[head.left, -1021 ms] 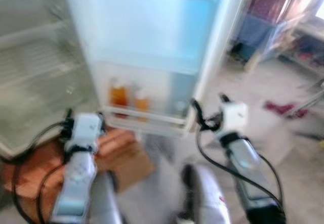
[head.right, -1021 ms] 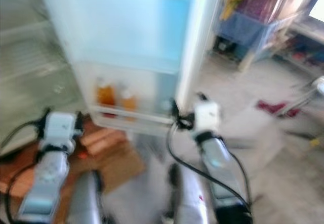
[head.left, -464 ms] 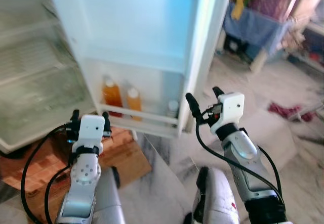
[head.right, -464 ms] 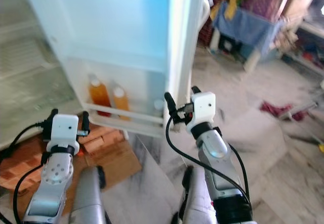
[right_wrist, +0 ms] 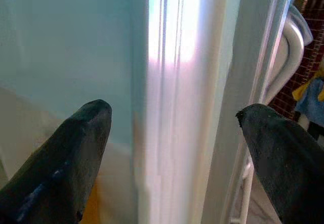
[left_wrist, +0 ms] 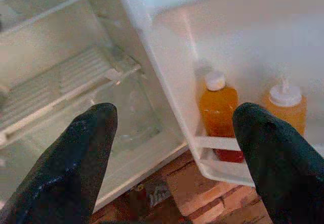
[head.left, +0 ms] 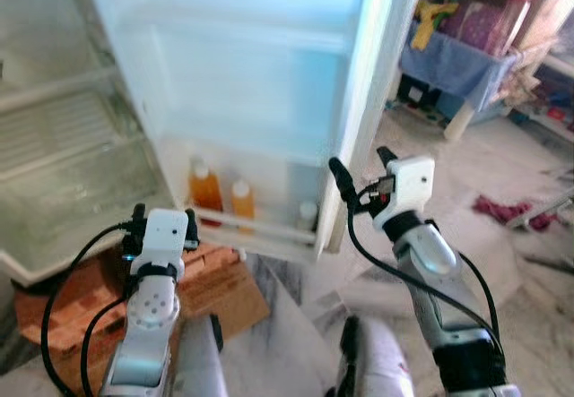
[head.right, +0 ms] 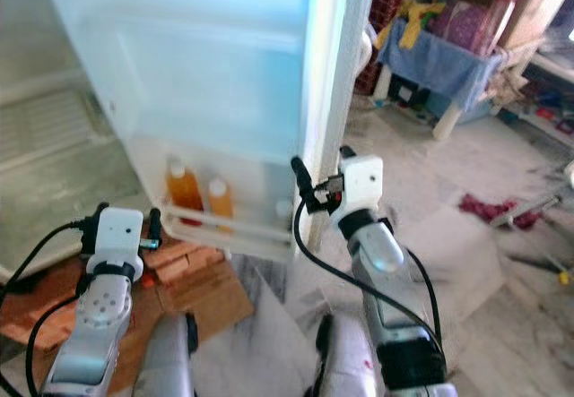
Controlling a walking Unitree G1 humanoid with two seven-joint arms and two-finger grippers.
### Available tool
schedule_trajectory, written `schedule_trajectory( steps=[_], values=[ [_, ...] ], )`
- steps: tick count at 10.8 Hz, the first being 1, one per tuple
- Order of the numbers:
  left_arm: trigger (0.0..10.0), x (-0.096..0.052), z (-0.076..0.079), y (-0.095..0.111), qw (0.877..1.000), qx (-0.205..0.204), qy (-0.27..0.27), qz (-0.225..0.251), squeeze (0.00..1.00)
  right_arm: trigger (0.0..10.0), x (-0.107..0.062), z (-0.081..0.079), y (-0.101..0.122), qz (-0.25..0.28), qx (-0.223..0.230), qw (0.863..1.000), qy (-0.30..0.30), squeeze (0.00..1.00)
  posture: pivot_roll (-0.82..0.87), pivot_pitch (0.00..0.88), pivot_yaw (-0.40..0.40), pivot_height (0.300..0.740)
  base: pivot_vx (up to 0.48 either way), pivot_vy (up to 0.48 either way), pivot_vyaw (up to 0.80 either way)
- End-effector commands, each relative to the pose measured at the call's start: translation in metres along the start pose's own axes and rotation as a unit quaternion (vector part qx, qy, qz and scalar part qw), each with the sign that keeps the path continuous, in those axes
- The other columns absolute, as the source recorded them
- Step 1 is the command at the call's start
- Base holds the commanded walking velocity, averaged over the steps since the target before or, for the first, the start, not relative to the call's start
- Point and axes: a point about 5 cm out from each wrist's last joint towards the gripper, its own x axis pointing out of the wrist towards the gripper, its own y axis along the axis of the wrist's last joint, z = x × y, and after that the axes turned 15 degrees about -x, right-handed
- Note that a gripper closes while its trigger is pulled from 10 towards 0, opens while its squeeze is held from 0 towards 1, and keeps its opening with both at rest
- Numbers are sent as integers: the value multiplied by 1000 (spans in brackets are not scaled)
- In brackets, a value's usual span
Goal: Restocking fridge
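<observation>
- Standing open, the fridge door (head.left: 269,83) carries a low door shelf (head.left: 260,231) with a white rail across its front.
- Two orange bottles sit upright in that shelf, side by side: the taller orange bottle (head.left: 205,193) nearer the fridge body, and the shorter orange bottle (head.left: 242,202) with a white pump-like top just beside it.
- A small pale-capped container (head.left: 308,215) stands farther along the same shelf; what it holds cannot be told.
- The fridge interior (head.left: 63,146) shows white wire shelves and a clear drawer (left_wrist: 129,113) at the bottom, with nothing recognisable inside the drawer.
- The left end effector (left_wrist: 172,143) hovers low in front of the door shelf, its fingers (left_wrist: 76,153) spread apart and gripping nothing.
- The right end effector (right_wrist: 172,148) is raised at the door's outer edge (right_wrist: 172,82), fingers apart on either side of that edge without touching it; a white door handle (right_wrist: 286,57) lies beyond.
- Brick-coloured blocks (head.left: 211,263) and a piece of cardboard (head.left: 238,294) lie on the marble floor (head.left: 502,254) below the door.
</observation>
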Motion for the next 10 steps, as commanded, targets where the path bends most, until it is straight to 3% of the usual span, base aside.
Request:
schedule_trajectory(
  steps=[1, 3, 5, 6, 8, 9, 10],
  values=[
    [10000, -3, -3, -3, 1000, 5, -2, -12, 0, 10000, 1, 3, 5, 9, 0, 1000, -6, 0, 106, 0, -24, 686, 0, 0, 0],
    [10000, -13, -14, -19, 999, 0, 8, -49, 0, 10000, -13, 1, -3, -5, 0, 1000, -6, 0, 106, 0, -17, 721, 0, 0, 0],
    [10000, -24, -21, -27, 998, 8, -4, -66, 0, 10000, -39, -3, -21, -47, 5, 999, -8, 0, 110, 0, -15, 740, 0, 0, 0],
    [10000, -31, -19, -34, 996, 6, -34, -86, 0, 10000, -60, -3, -32, -76, 6, 997, -17, 0, 110, 0, -15, 740, 0, 0, 0],
    [10000, -40, -10, -33, 991, -8, -104, -85, 0, 10000, -83, 6, -44, -118, 8, 991, -65, 0, 105, 0, -16, 740, 0, 0, 0],
    [10000, -38, -4, -29, 989, -10, -132, -65, 0, 10000, -87, 9, -48, -133, 19, 987, -83, 0, 97, 0, -17, 740, 0, 0, 0],
    [10000, -34, 10, -20, 984, -17, -173, -41, 0, 10000, -80, 7, -49, -129, 20, 988, -78, 0, 98, 0, -26, 740, 0, 0, 0]
  ],
)
